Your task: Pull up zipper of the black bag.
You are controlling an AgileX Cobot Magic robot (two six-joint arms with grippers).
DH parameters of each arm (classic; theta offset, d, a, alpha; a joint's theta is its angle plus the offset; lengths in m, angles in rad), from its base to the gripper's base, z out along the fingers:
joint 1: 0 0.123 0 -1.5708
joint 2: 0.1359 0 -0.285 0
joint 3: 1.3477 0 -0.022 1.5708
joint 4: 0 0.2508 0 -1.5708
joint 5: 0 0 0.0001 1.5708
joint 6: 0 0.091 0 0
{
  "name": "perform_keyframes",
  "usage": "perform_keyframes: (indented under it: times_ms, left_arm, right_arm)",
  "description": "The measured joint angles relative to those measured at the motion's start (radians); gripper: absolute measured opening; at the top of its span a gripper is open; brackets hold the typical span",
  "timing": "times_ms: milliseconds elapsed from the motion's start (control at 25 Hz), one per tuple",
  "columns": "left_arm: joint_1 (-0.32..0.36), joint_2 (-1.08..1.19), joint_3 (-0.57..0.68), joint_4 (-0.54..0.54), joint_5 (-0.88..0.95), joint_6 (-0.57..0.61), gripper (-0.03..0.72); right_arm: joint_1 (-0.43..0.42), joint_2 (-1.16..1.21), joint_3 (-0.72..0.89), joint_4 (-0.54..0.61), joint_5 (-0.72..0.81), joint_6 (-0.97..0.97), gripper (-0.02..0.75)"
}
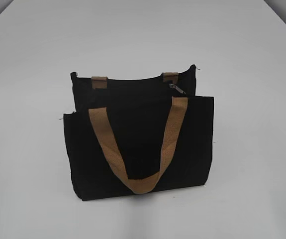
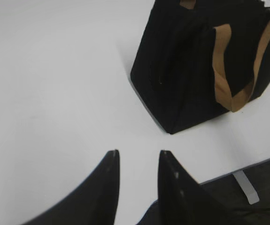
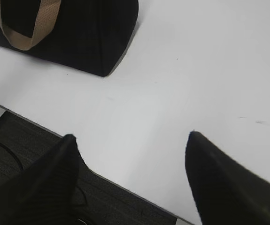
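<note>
On the white tabletop stands the black bag, upright, its contents hidden — zipper at the top right end. Left fingers hover slightly parted, right fingers spread wide — both empty, well apart from it.

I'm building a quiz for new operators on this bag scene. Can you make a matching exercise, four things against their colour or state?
Things:
1. black bag
2. front strap handle
3. zipper
4. right hand

Descriptions:
A. small silver metal tab near the bag's top right corner
B. tan woven loop hanging down the front panel
C. fingers wide apart, over the table edge, touching nothing
D. stands upright on the white table

Pairs: 1-D, 2-B, 3-A, 4-C
</note>
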State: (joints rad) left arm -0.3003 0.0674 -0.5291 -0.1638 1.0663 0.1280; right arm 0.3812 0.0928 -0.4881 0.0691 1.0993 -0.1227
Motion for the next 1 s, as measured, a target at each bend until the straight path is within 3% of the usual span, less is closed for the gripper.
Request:
perform_keyframes:
  times_ms: [160, 360, 560, 1000]
  left_arm:
    - [0.138, -0.028, 0.000, 0.000, -0.001, 0.000, 0.216]
    - [0.285, -0.075, 0.000, -0.001, -0.004, 0.000, 0.218]
    - [0.298, -0.076, 0.000, -0.001, -0.005, 0.000, 0.217]
    - [0.297, -0.076, 0.000, -0.001, -0.005, 0.000, 0.216]
  right_arm:
    - [-0.068, -0.001, 0.000, 0.012, 0.000, 0.000, 0.548]
    - [-0.302, -0.046, 0.002, 0.032, -0.001, 0.000, 0.548]
    - [-0.416, -0.100, 0.002, 0.035, -0.001, 0.001, 0.548]
    - [-0.375, -0.100, 0.002, 0.041, -0.003, 0.001, 0.548]
